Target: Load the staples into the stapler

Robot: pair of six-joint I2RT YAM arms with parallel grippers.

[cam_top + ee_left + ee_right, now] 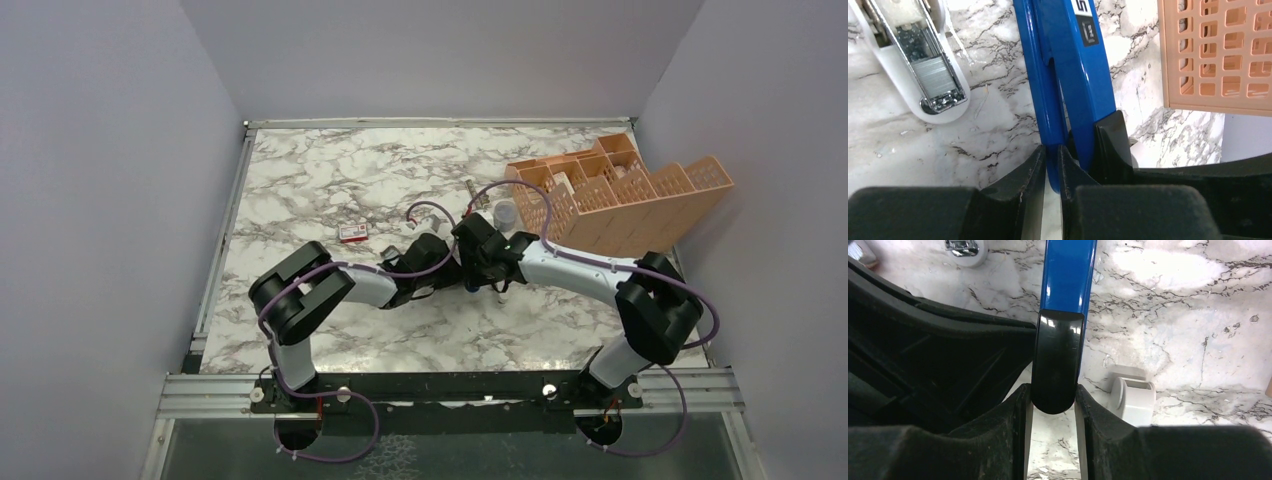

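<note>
Left tool: clamped on the thin blue bar of the stapler; my fingers stand nearly together with only that bar between them
Right tool: clamped on the rounded black end of the stapler, one finger on each side of it
Stapler: at mid-counter where my two tools meet, gripped by both; the blue body runs away from each wrist camera; the left wrist view shows two blue bars side by side with a narrow gap between them; I cannot tell whether it rests on the counter
Counter: marble-patterned
Red-and-white box: flat on the counter, left of my tools and apart from them
White holder: on the counter left of the stapler, not touching it; its chrome channel faces up with a ribbed silvery block lying in it
Basket: orange lattice, at the far right of the counter
Pale rounded object: on the counter just beside my right tool's finger
</note>
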